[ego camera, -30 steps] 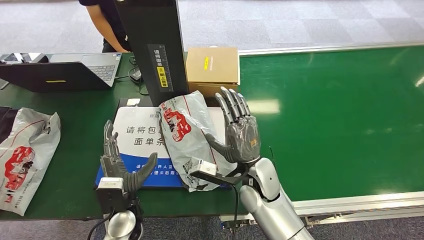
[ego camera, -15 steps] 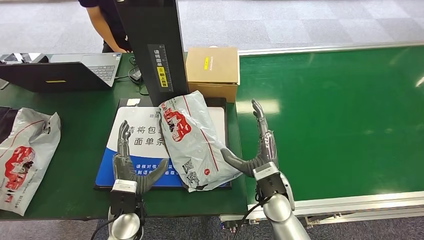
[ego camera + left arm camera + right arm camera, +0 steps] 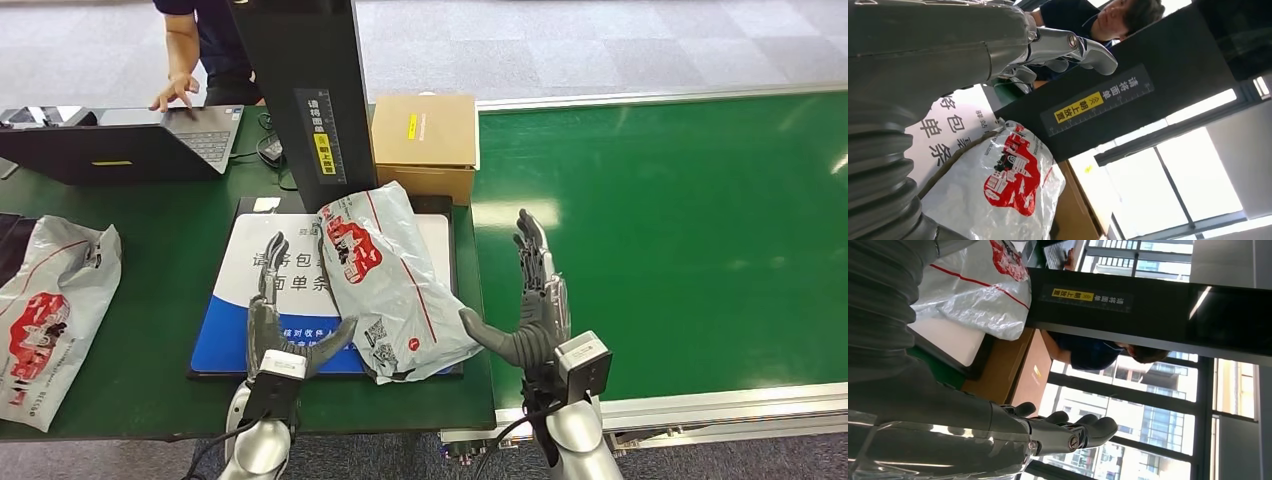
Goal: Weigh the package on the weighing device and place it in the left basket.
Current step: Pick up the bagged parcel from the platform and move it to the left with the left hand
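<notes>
Lying across the right part of the weighing device, the grey package with its red print rests on the white and blue plate, its lower end reaching past the plate's near edge. The left robot hand stands on edge just beside the package's left side, fingers spread and holding nothing, while the right robot hand stands just beside its right side, likewise spread and empty. Behind the plate rises the device's black post, with a cardboard box beside it, a laptop and a person's hand farther left, and a second grey bag on the green worktop.
</notes>
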Motion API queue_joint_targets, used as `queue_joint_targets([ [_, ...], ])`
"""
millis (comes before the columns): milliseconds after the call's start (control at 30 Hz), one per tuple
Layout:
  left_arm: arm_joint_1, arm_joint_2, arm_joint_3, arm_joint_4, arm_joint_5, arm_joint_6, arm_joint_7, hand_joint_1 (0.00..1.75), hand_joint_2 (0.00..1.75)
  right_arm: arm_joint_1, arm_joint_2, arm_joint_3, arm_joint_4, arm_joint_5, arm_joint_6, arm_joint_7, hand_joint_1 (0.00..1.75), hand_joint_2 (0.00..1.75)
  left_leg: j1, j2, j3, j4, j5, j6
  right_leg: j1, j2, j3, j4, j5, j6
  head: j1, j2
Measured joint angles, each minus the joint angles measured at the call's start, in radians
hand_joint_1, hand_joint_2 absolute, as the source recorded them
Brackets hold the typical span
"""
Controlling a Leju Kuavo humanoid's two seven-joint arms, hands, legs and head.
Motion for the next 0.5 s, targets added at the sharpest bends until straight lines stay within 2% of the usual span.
queue_joint_targets([
  [233, -0.019, 0.013, -0.050, -0.001, -0.167, -0.036, 0.063, 0.00, 1.75, 0.016, 0.008, -0.014, -0.011, 0.012, -0.002, -0.002, 0.00, 1.75, 0.000, 0.000, 0.000, 0.000, 0.000, 0.000, 0.000, 0.000, 0.000, 0.000, 0.000, 0.000, 0.000, 0.000],
  [500, -0.102, 0.032, -0.131, 0.010, -0.287, -0.110, 0.121, 0.00, 1.75, 0.038, 0.014, -0.028, -0.025, 0.022, -0.006, -0.003, 0.00, 1.75, 0.000, 0.000, 0.000, 0.000, 0.000, 0.000, 0.000, 0.000, 0.000, 0.000, 0.000, 0.000, 0.000, 0.000],
])
